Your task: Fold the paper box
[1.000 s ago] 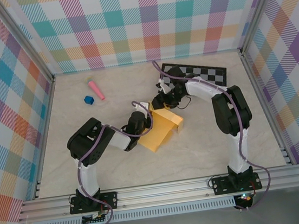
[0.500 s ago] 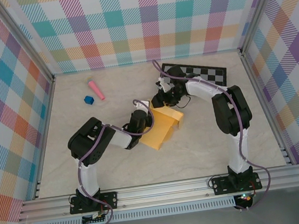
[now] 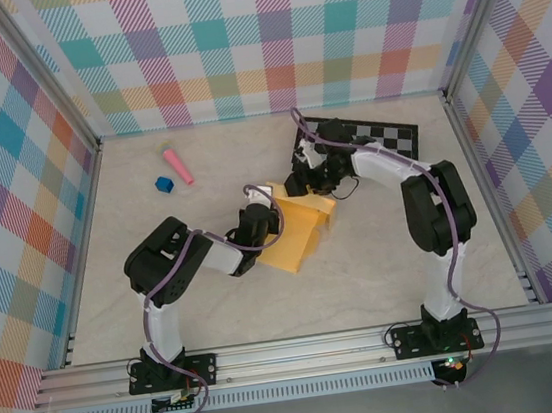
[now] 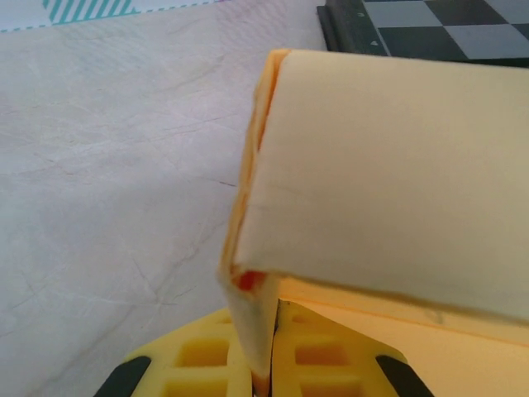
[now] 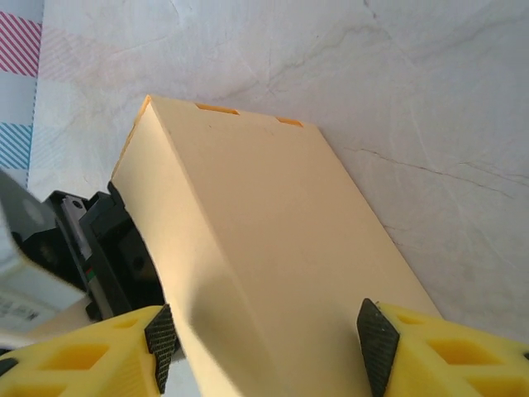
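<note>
One yellow-orange cardboard paper box (image 3: pixel 299 232). Beyond it on the bench (image 3: pixel 365 276): one black-and-white checkered board (image 3: pixel 373 136), one pink stick (image 3: pixel 177 165), one small blue cube (image 3: pixel 163 184). Two hands: left hand (image 4: pixel 266 360), right hand (image 5: pixel 269 339).

The left arm (image 3: pixel 167 265) and right arm (image 3: pixel 433 209) are built from black rounded joint housings joined by white link sections. A lavender cable (image 3: pixel 455 280) is looped along each. Black base plates (image 3: pixel 172 372) are fitted below. Yellow moulded fingers with square recesses are carried by the left tool (image 4: pixel 273 347) and right tool (image 5: pixel 269 331); black ribbed pads (image 5: pixel 378 335) are fitted to the latter.
</note>
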